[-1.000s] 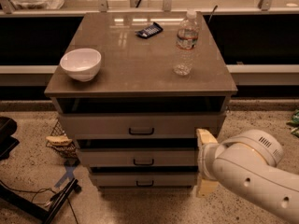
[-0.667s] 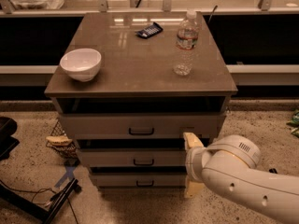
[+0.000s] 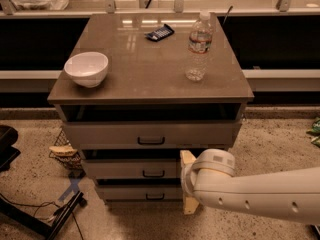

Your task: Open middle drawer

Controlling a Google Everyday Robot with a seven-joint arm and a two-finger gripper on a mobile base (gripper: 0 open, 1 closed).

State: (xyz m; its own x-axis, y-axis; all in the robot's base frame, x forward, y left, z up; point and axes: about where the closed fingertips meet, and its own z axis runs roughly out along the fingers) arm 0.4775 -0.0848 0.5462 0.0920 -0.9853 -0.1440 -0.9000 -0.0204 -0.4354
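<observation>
Moved left since the earlier frames: gripper now up against the right end of the drawer stack, earlier slightly further right. No change elsewhere.

Left to right:
- Far left on the floor, a black stand base; just beside the cabinet's left foot, a small wicker basket.
- On the left of the cabinet top, a white bowl, upright.
- Near the back edge at centre, a dark blue flat packet.
- Right of centre, a clear water bottle, upright, well apart from the bowl.

Under the top, three fronts stacked:
- Widest and tallest, the top drawer, black handle centred.
- Directly beneath, the middle drawer: grey-beige, small black loop handle at centre, dark gap above its front.
- Lowest and narrowest, the bottom drawer.

Gripper at the middle drawer's right end — pale, upright, reaching from that drawer's top edge down past the bottom drawer. Loop handle left of the gripper, near but apart, not touching. Grip state: open. Behind it, the white arm, coming in low from the right edge.
</observation>
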